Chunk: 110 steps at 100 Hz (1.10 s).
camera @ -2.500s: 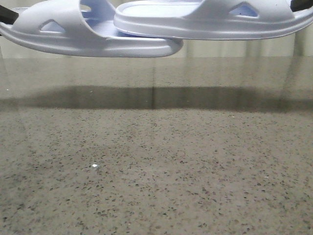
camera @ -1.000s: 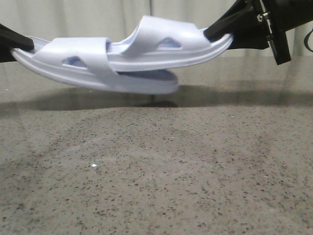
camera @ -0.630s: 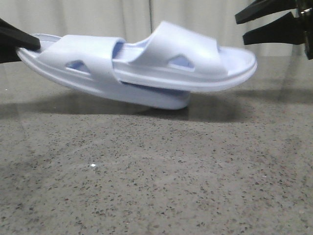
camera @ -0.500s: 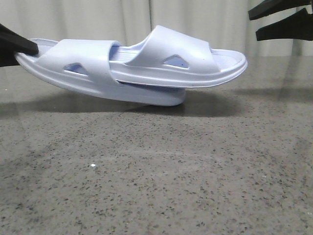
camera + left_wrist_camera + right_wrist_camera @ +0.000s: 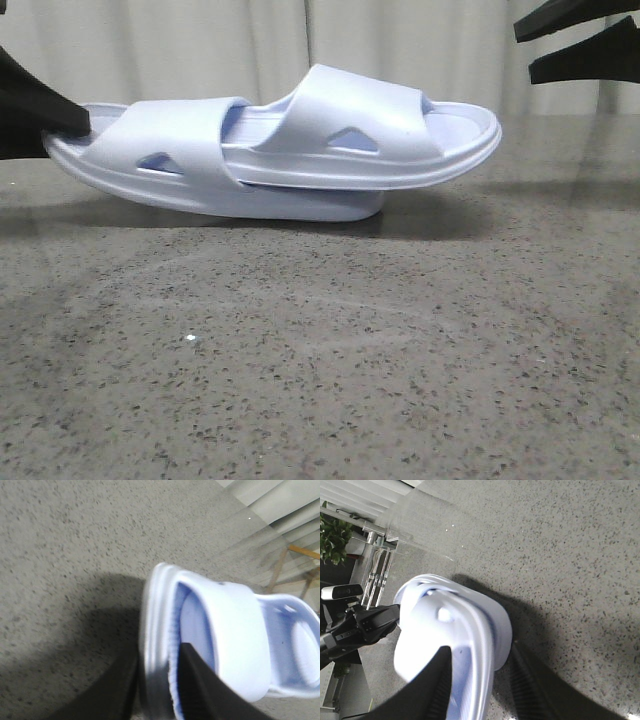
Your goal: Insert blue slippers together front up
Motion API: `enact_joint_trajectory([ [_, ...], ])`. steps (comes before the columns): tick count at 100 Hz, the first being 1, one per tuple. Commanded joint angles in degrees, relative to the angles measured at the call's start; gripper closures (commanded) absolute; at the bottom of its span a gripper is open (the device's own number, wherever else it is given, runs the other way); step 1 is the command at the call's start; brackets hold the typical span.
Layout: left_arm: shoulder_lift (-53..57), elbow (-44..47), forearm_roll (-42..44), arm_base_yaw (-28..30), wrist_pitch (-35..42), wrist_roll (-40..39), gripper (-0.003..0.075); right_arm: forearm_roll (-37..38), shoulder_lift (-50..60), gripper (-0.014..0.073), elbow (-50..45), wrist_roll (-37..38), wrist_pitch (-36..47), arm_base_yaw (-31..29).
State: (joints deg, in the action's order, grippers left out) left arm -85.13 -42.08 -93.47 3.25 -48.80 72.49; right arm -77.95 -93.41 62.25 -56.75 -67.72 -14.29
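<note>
Two blue slippers [image 5: 290,150] nested lengthwise, left-right; left pincer [image 5: 157,680] apparently clamping toe; right pincer [image 5: 575,40] wide.

**Colleague:** What do you see of the robot's body on your screens?

**Me:** Little. In the front view I see the left gripper [image 5: 45,115] at the left edge as a matte black wedge, and the right gripper [image 5: 580,40] in the upper right corner as two flat, tapering black fingers [image 5: 570,14].

**Colleague:** Screws, cables, markings?

**Me:** I can make out none. In both wrist views, the fingers [image 5: 192,680] at the bottom are plain black and blurred.
</note>
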Motion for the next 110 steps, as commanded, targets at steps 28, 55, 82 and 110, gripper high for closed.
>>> enact_joint_trajectory([
  [28,1.79,-6.13,3.78,-0.40,0.22,2.56,0.0258,-1.56,2.70,0.0375,1.79,-0.24,-7.37,-0.50],
  [55,5.61,-11.32,9.70,0.25,-1.70,2.37,0.0580,0.05,4.79,0.0691,1.79,-0.24,-6.95,-0.50],
  [82,17.70,-11.20,15.95,0.25,10.99,2.37,0.0705,3.14,13.70,0.0672,0.41,-1.19,2.69,-0.50],
  [110,30.21,-5.34,16.89,-1.84,25.25,2.37,0.0705,3.27,27.78,0.0672,-10.26,-6.52,19.39,3.30],
])
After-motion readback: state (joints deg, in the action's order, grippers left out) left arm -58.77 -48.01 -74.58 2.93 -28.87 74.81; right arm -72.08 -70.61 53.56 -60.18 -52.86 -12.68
